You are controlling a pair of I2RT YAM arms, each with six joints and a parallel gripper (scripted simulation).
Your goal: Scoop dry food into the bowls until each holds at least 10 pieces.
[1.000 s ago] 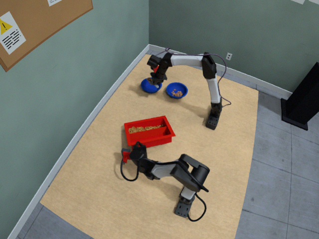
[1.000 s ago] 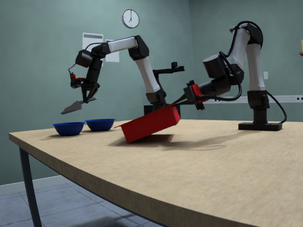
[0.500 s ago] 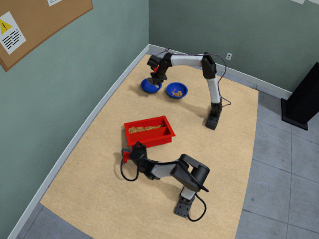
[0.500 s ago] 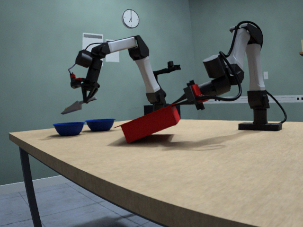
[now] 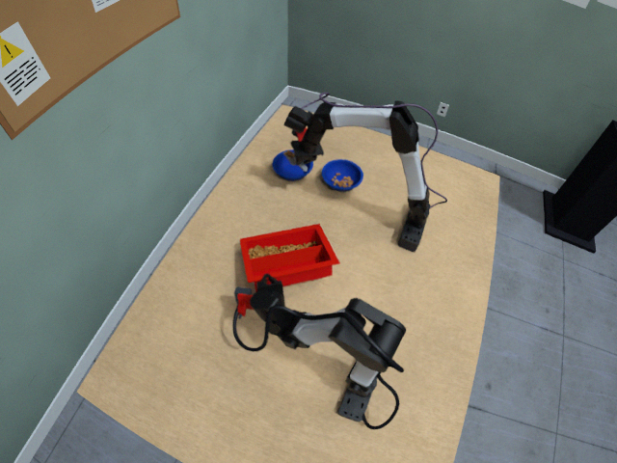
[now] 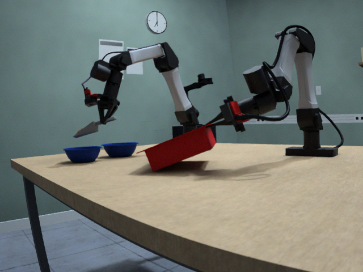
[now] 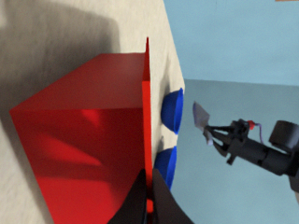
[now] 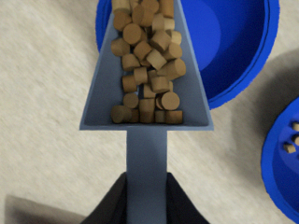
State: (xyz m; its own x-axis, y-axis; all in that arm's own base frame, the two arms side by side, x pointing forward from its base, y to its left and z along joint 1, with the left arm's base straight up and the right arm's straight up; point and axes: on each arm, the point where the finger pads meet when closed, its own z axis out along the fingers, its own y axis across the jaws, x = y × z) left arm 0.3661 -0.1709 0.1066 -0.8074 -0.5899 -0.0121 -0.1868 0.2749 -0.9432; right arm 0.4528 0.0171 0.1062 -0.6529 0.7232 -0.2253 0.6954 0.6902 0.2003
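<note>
Landmark: the red box (image 5: 294,267) (image 6: 181,149) (image 7: 93,149). It's tilted, the edge toward my left arm raised off the table, the side toward the bowls low. My left gripper (image 5: 263,281) (image 6: 209,124) (image 7: 149,177) is shut on its rim, fingers almost together with just that thin wall between. Food sits in the low side of the box.

Two blue bowls stand upright beyond the box, across from my left arm. The nearly hidden one, the empty bowl (image 5: 288,172) (image 6: 81,154) (image 8: 234,86), shows bare blue inside where I can see it. The other, the started bowl (image 5: 326,181) (image 6: 119,149) (image 8: 280,187), is beside it, apart, with a small pile in it; can't count the pieces.

Scoop (image 6: 88,129) (image 7: 201,117) (image 8: 100,103) is well apart from the box, up over the empty bowl, loaded. Right gripper (image 5: 305,159) (image 6: 102,121) (image 7: 220,133) (image 8: 147,196) is closed to a narrow gap on the handle.

Key relation: scoop's long axis runs straight out from my right fingers, open tip away from me and above the empty bowl's far-left part in wrist view. Right arm is the nearer one. I'd centre the tip over the bowl, then tip gently; off-centre, pieces could miss the rim.

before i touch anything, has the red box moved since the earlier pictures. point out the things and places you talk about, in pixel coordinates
No, the red box (image 5: 294,269) (image 6: 178,149) (image 7: 84,145) shows no visible shift: in the exterior view its lower edge meets the table (image 5: 398,299) (image 6: 205,204) at the same spot, still tilted.
</note>
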